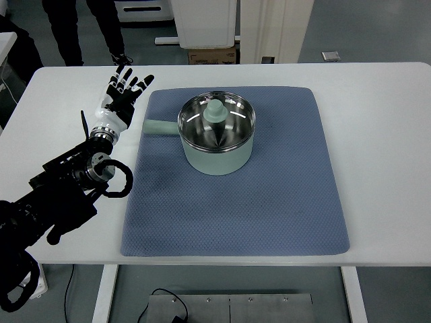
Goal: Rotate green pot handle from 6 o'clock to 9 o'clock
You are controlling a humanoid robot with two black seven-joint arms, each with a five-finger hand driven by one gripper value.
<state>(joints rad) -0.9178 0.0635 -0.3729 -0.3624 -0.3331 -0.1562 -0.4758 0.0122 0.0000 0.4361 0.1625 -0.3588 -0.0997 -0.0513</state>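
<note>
Sitting on a blue mat (269, 202), toward its far half: a pale green pot (217, 138) with a shiny steel inside and a glass lid topped by a green knob (216, 109). Pointing left, toward nine o'clock: the pot handle (159, 126), lying flat over the mat's left part and reaching close to its left edge. Covering the middle of a white table (377, 121): the mat. Reaching in from the near left over the bare table: the left arm, black in the forearm and white at the wrist. Hovering just left of the mat's far-left corner: the left hand (122, 91), fingers (144, 82) spread and pointing away (gripping nothing, and clear of the handle, which lies near it to the right). Standing beyond the table at the far left: a person's dark-trousered legs (84, 27).
</note>
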